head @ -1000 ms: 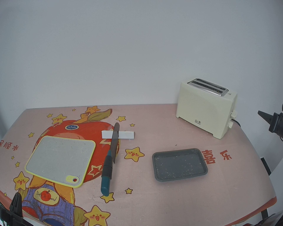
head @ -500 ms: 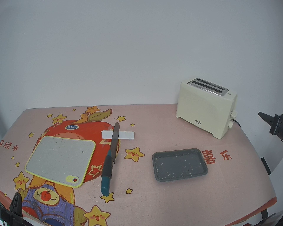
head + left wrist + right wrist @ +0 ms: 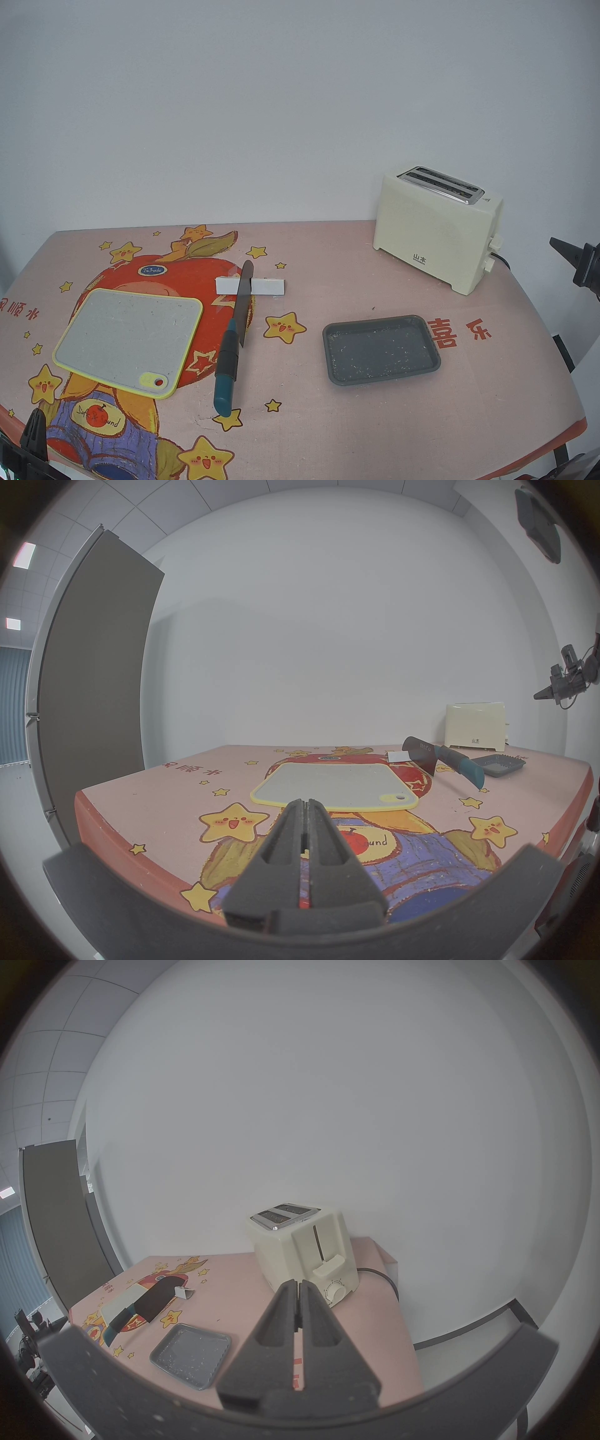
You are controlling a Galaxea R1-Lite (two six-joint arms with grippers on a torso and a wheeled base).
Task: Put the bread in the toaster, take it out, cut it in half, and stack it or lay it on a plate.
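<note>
A cream toaster (image 3: pixel 437 228) stands at the table's back right, its lever (image 3: pixel 329 1267) low in its slot; nothing sticks out of the top slots. In front of it lies a grey tray-like plate (image 3: pixel 380 349) with crumbs. On the left sits a grey cutting board (image 3: pixel 128 340) with a yellow-green rim. Beside the board, a teal-handled knife (image 3: pixel 232 340) leans on a white rest (image 3: pixel 265 287). My right gripper (image 3: pixel 554 244) hangs shut off the table's right side, level with the toaster. My left gripper (image 3: pixel 304 804) is shut and empty, low at the near left corner.
The tablecloth carries a printed apple and stars. A black power cord (image 3: pixel 378 1275) runs from the toaster toward the table's right edge. Bare cloth lies between the knife and the plate and along the front edge.
My right gripper has drifted slightly to the right, away from the toaster. Nothing on the table has moved.
</note>
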